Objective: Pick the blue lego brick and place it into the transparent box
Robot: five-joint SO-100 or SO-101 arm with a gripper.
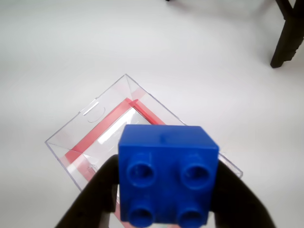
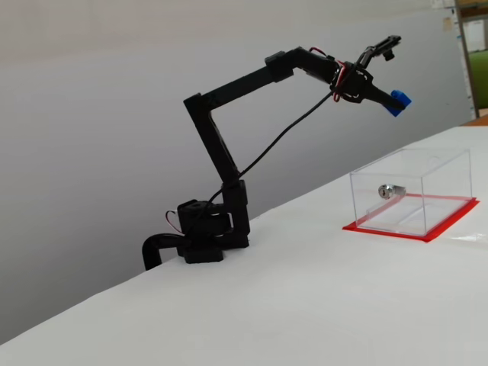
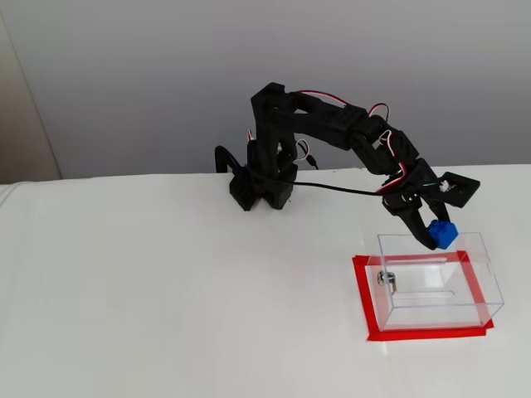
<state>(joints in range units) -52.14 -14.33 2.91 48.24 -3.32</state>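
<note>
We see our end effector (image 1: 166, 190) clenched on the blue lego brick (image 1: 167, 175), held aloft above the transparent box (image 1: 104, 128), which lies toward ten o'clock in the wrist view, on the desk (image 3: 166, 282)

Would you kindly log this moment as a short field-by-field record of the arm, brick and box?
arm: raised and extended toward the box
claw: shut on the blue lego brick
brick position: held in the air, above the box by the wrist view, not yet inside
transparent box: on white table, red base
box contents: none
task stage: carrying, release pending
</note>
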